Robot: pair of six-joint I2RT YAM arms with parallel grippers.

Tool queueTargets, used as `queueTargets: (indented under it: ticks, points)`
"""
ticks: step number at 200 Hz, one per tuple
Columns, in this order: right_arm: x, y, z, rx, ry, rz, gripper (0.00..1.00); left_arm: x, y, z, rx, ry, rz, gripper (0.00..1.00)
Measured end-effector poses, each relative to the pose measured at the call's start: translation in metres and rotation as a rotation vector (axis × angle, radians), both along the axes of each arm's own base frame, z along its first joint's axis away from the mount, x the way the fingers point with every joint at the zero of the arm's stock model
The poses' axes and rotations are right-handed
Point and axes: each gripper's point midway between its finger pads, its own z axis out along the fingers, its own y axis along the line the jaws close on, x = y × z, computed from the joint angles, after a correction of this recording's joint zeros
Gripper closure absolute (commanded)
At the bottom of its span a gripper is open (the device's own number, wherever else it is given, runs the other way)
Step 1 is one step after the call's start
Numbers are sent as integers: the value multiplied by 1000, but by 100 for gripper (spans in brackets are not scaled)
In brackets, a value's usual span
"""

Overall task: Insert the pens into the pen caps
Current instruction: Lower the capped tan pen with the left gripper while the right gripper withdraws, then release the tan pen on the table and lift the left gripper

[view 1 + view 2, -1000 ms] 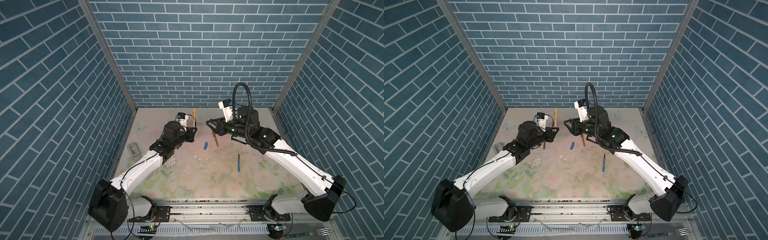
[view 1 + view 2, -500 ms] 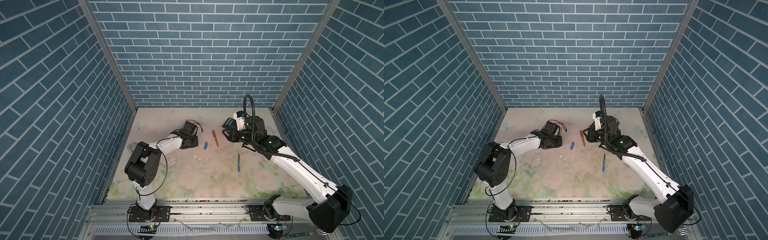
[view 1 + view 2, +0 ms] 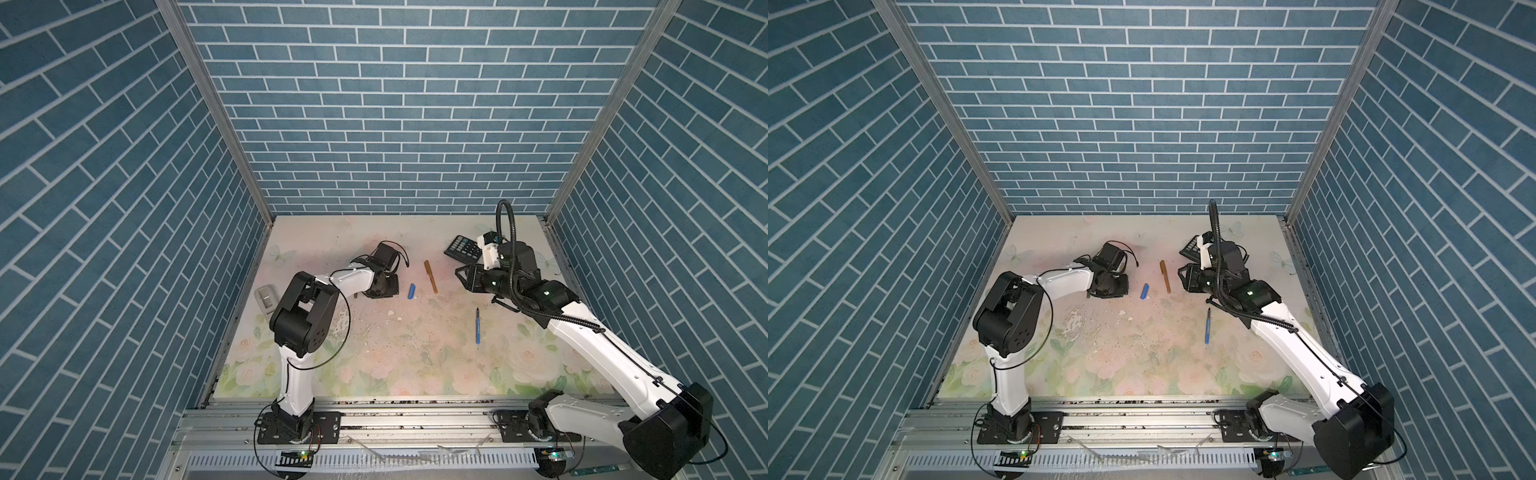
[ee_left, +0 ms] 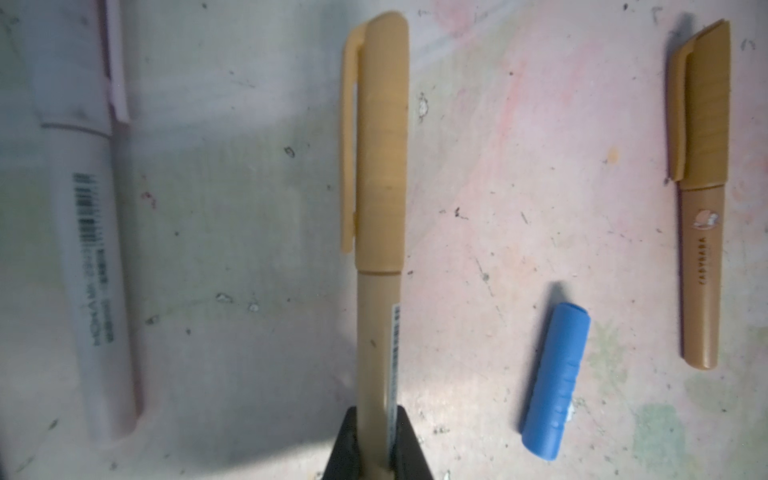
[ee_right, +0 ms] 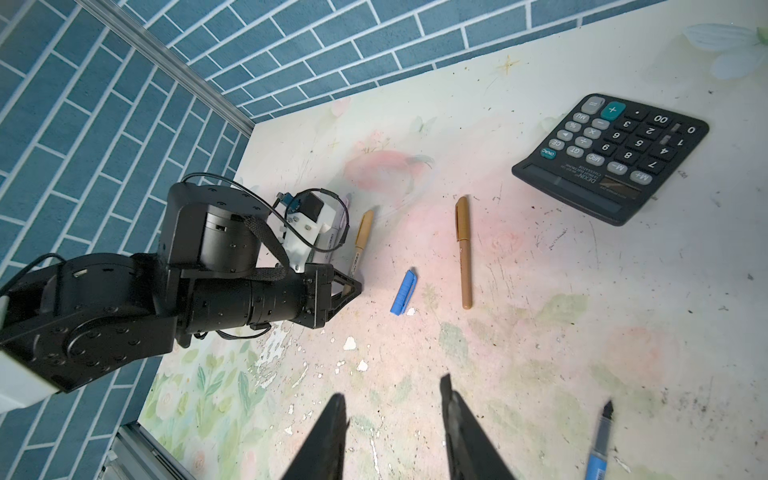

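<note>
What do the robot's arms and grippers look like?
Both arms have white links and black joints. The left arm carries a thin black cable; the right arm a ribbed black hose and green lights. The left gripper and right gripper have black triangular fingers.

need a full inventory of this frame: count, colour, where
tan pen: 1, tan, capped, in the left gripper
brown pen: 1, brown, capped, lying mid-table
white-pink pen: 1, capped, lying beside the tan pen; seen only in the wrist views
blue pen: 1, blue, uncapped, right of centre
blue cap: 1, blue, loose, just left of the brown pen
calculator: 1, black, far right
grey object: 1, left edge, kind unclear
table: 1, floral top
left gripper: shut on the tan pen
right gripper: open, empty
</note>
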Motion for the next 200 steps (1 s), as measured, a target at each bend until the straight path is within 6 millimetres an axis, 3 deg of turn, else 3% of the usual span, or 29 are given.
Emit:
queueTargets:
  ticks: [95, 134, 166, 200]
  points:
    - [-5, -3, -2, 17, 4, -11, 60, 0, -4, -1, 5, 29, -34, 66]
    - [-5, -4, 0, 21, -1, -11, 60, -3, 0, 5, 22, 30, -30, 65]
    - [-5, -5, 0, 19, -2, -14, 60, -2, 1, 33, 9, -22, -47, 62]
    - [-2, -12, -4, -12, 2, -51, 58, -2, -7, 93, -72, -139, -98, 60]
